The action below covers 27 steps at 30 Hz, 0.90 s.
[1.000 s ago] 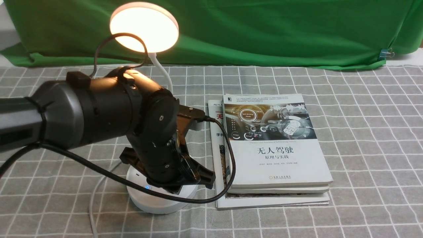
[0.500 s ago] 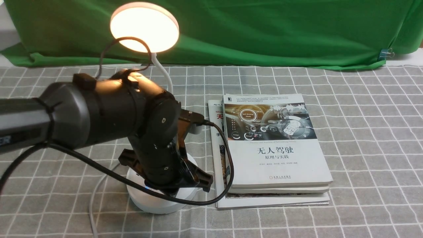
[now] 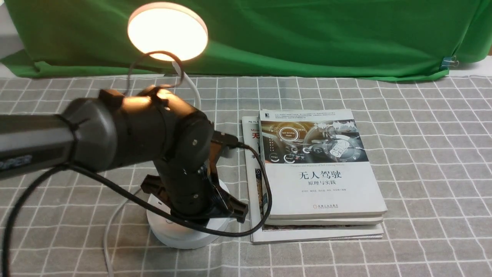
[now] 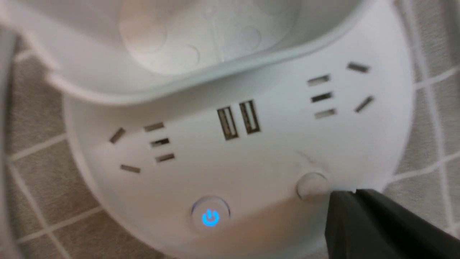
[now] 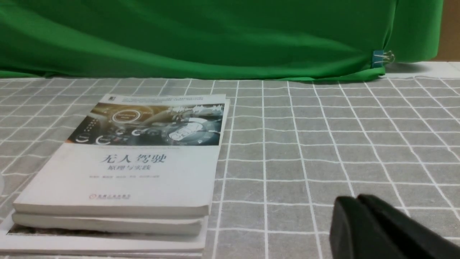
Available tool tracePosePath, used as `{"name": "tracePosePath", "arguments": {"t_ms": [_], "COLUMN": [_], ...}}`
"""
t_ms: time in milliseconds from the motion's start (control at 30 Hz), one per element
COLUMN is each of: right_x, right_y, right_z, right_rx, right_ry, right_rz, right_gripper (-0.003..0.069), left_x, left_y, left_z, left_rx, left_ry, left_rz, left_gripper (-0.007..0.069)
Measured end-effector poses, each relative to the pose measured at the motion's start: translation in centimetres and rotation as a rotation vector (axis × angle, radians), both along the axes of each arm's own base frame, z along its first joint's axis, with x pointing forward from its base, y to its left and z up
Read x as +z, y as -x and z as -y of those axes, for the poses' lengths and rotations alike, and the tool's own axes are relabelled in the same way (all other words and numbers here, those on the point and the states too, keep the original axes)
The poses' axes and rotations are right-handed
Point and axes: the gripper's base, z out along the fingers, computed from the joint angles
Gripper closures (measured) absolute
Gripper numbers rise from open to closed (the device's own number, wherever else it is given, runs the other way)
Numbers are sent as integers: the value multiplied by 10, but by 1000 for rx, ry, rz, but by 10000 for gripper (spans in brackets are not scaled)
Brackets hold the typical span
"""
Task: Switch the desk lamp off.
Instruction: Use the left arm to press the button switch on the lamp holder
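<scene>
fingertips [image 4: 339, 208] of the left gripper [image 4: 355, 194] are pressed together with nothing between them, as we see from the left wrist. they hover over or rest on the edge of the round base [image 4: 251, 158]; we cannot tell whether they touch it. a plain round button [image 4: 312, 186] lies just beside the tips, and the power button [image 4: 210, 217], its mark glowing blue, sits a little farther off.

we find the desk lamp [image 3: 180, 239] on the left of the table, its base under the left gripper and its bright disc head [image 3: 167, 30] up beyond the arm, so the lamp is on. the left arm [image 3: 127, 134] hides part of the bendable neck [image 3: 194, 92], and its black cable [image 3: 127, 194] crosses our front view of the base. the cup holder [image 4: 161, 90] stands on the base, and a pale cord [image 3: 108, 234] runs along the left.

to the right of the base, near it, we have stacked books [image 3: 323, 188]. a green cloth [image 3: 307, 38] hangs at the far side, with a clip [image 3: 448, 62] at far right. the right gripper [image 5: 355, 199] has its tips together too, holding nothing, on the right of the books.
</scene>
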Motion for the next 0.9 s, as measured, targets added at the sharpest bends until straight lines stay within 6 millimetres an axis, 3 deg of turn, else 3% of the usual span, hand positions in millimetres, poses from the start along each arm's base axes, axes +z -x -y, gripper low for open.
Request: {"name": "tracePosePath", "arguments": {"t_ms": [233, 433, 600, 800, 900], "right_x": [0, 0, 0, 0, 0], "right_y": [0, 0, 0, 0, 0], "right_z": [0, 0, 0, 0, 0], "right_rx": [0, 0, 0, 0, 0], "right_ry": [0, 0, 0, 0, 0], "right_rz": [0, 0, 0, 0, 0], "right_gripper": [622, 622, 622, 622, 622], "left_x": [8, -18, -20, -7, 11], "left_y": [1, -5, -8, -4, 0], "left_z": [-2, 3, 4, -1, -5], "left_rx": [1, 0, 1, 6, 7], "left_ry": [10, -25, -27, -14, 13], "left_rz": [21, -28, -30, -11, 30], "left_gripper": [624, 624, 624, 624, 624]}}
